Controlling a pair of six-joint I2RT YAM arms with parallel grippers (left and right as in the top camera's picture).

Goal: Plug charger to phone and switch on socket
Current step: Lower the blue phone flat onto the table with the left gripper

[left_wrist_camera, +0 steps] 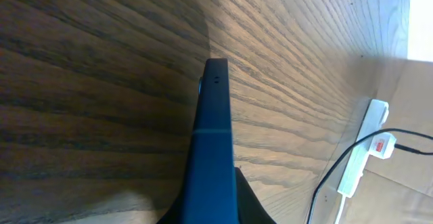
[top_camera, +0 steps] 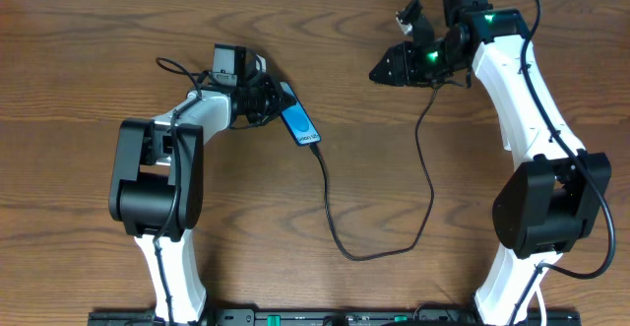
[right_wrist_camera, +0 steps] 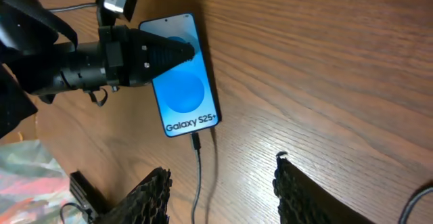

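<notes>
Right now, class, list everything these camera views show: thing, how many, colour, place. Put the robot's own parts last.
phone: one, bright blue screen, left half of the table, gripped at its top end.
charger: one, thin black cable, tip at the phone's bottom edge, apparently plugged in; loops toward the right arm.
socket: one, white strip with a red-marked plug, shown clearly only in the left wrist view.
table: one, brown wood.
left arm: one, white and black.
right arm: one, white and black.
left hand: one, black, shut on the phone.
right hand: one, black, open, holding nothing.
</notes>
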